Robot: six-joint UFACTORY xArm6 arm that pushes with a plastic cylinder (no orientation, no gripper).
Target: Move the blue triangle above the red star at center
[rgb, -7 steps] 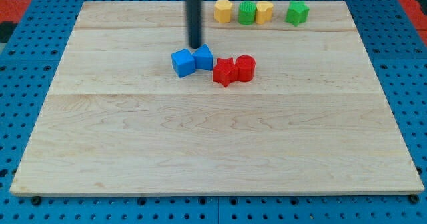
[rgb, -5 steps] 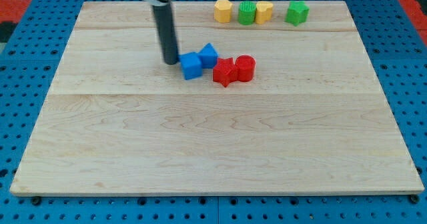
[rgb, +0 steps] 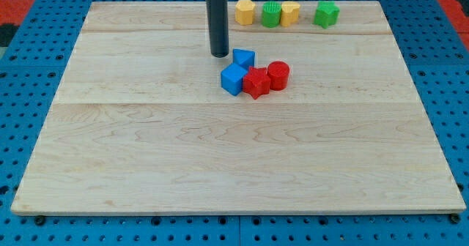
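Note:
The blue triangle (rgb: 244,58) lies near the board's centre, just above and left of the red star (rgb: 256,82). A blue cube (rgb: 234,78) touches the star's left side, and a red cylinder (rgb: 278,75) touches its right. My tip (rgb: 220,54) rests on the board just left of the blue triangle and a little higher, a small gap apart. The rod rises straight to the view's top.
Along the view's top edge stand a yellow block (rgb: 245,12), a green block (rgb: 272,14), a second yellow block (rgb: 291,12) and a green block (rgb: 327,13). The wooden board (rgb: 146,165) lies on a blue pegboard.
My tip moved from left of the blue cube up and right to beside the triangle. The blue cube, triangle, star and cylinder all shifted right; the cube now touches the star.

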